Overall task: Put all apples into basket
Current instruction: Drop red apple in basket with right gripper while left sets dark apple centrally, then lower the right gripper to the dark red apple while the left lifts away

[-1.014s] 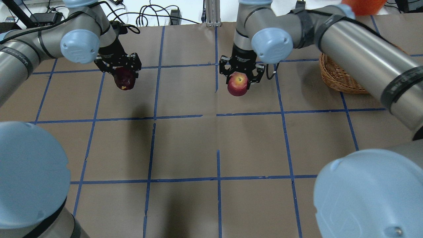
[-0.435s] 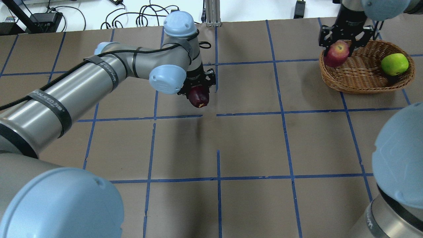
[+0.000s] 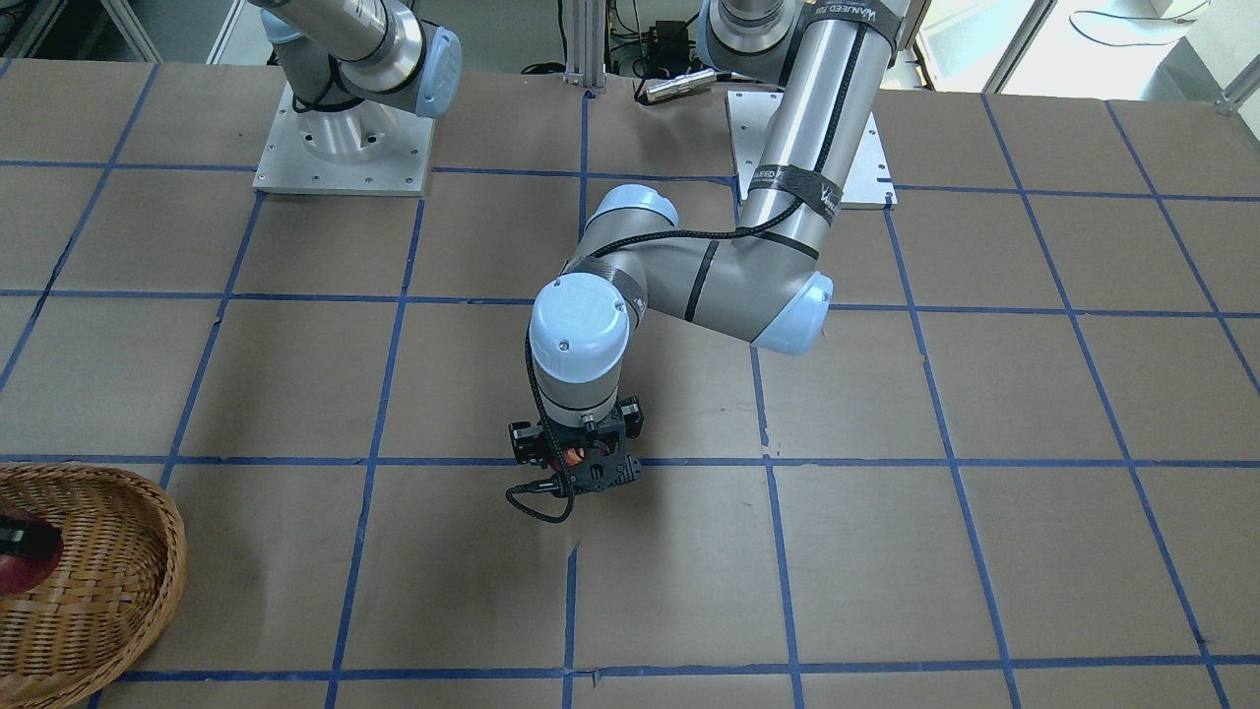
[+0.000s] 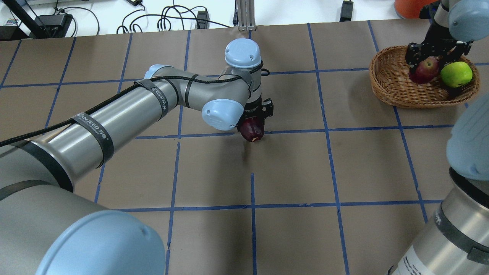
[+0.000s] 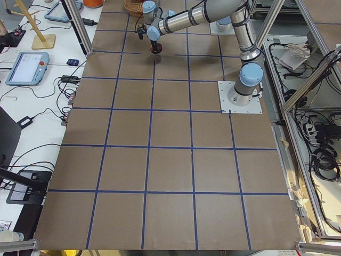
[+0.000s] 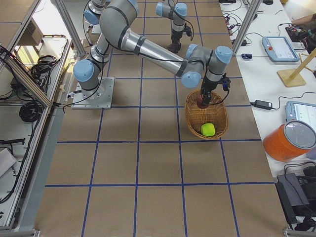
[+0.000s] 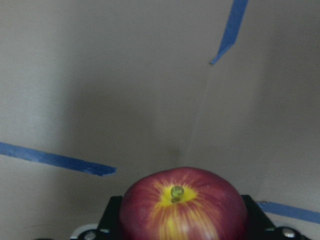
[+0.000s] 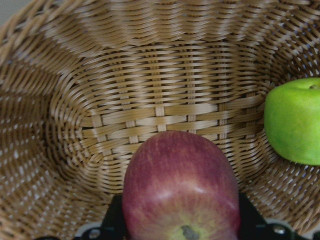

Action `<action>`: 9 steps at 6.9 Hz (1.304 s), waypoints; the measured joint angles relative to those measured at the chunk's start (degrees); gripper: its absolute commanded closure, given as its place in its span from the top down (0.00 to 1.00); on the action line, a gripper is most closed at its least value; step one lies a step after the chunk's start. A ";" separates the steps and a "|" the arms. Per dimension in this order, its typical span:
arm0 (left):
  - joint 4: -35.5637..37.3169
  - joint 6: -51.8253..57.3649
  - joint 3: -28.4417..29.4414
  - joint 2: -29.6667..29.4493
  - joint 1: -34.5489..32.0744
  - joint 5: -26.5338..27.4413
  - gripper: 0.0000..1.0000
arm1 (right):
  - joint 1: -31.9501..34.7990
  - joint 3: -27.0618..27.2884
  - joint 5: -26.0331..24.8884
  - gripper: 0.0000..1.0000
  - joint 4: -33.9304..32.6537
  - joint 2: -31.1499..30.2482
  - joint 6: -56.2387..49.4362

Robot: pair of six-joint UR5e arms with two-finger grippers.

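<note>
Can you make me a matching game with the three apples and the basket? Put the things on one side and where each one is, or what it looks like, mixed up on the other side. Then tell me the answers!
Things:
1. green apple
2. red apple
3. dark red apple
4. basket

Where it is or what it looks like:
A. held in the left gripper above the table
B. woven and light brown
C. lying in the basket, with no gripper on it
D. held in the right gripper over the basket

Pairs: 1-C, 2-D, 3-A, 4-B.
</note>
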 measured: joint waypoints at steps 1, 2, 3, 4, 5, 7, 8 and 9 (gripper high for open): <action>-1.15 0.65 0.94 1.61 0.98 0.03 1.00 | -1.07 0.01 -0.87 0.89 -2.57 1.84 -0.92; -4.67 3.51 1.91 4.39 2.38 0.05 1.00 | -1.97 -0.21 -1.30 1.00 -3.76 2.99 -1.29; -10.21 8.36 2.66 8.02 4.23 0.11 1.00 | -2.33 -0.66 -1.24 1.00 -3.90 3.19 -1.26; -17.35 14.21 3.10 12.51 7.28 0.12 1.00 | -2.26 -1.02 -1.18 1.00 -3.09 2.58 -1.09; -24.72 20.56 3.25 17.26 11.39 0.22 1.00 | -1.28 -1.25 -0.69 1.00 -0.45 0.52 -0.28; -33.25 27.56 2.71 26.39 17.58 0.81 1.00 | 6.93 -1.26 3.02 1.00 8.93 -6.27 2.18; -34.05 28.42 2.39 30.10 18.58 1.02 1.00 | 13.52 -0.99 4.76 1.00 11.78 -8.55 3.42; -33.49 28.64 2.03 32.35 19.13 1.17 1.00 | 20.30 -0.63 6.99 1.00 12.98 -9.31 4.93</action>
